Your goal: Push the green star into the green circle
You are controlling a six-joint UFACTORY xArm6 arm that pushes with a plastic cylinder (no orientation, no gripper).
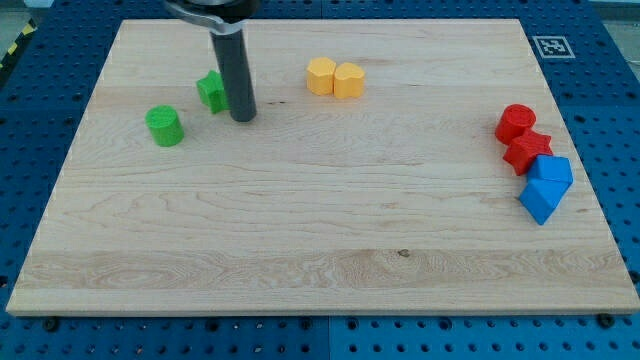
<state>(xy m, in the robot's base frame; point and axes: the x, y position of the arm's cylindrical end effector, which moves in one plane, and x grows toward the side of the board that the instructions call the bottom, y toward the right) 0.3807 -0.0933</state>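
The green star [211, 91] lies on the wooden board at the view's upper left. The green circle [165, 126], a short cylinder, stands a little to the lower left of the star, with a small gap between them. My tip [243, 117] rests on the board just right of the star and slightly below it, touching or nearly touching its right side. The dark rod rises from the tip toward the view's top and hides part of the star's right edge.
A yellow hexagon [321, 75] and a yellow heart-like block [349, 80] touch at the top centre. At the right edge a red circle [516, 122], a red star [527, 151] and two blue blocks [550, 170] [541, 200] cluster together.
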